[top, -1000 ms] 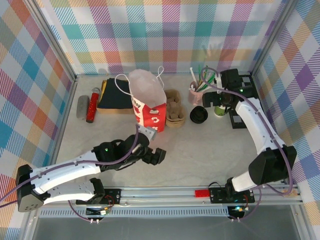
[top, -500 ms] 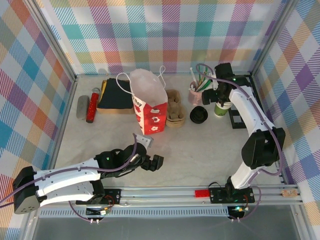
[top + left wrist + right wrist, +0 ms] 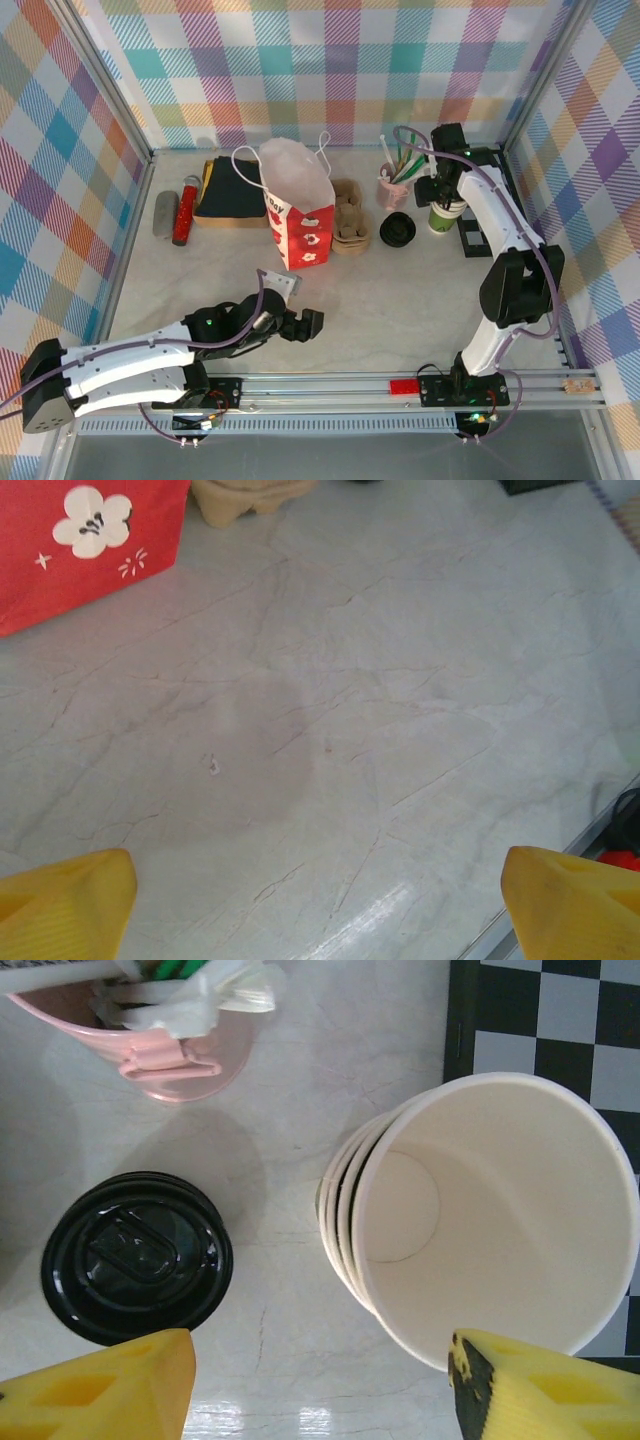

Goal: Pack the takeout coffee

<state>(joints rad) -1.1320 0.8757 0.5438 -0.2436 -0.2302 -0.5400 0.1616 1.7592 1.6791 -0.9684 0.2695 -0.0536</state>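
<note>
Loose black lid lies flat on the table, between pink straw cup [image 3: 170,1030] and open cup stack [image 3: 480,1220]; cups probably light, thin-walled and crushable, so grip the body gently below the rim; right gripper [image 3: 320,1385] gapes empty above; left gripper [image 3: 320,900] wide, empty, near.

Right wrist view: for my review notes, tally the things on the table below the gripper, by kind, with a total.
Pink cup of straws: 1
Black round lid: 1
Stack of nested paper cups: 1
Black-and-white checkered mat: 1
Total: 4
</note>
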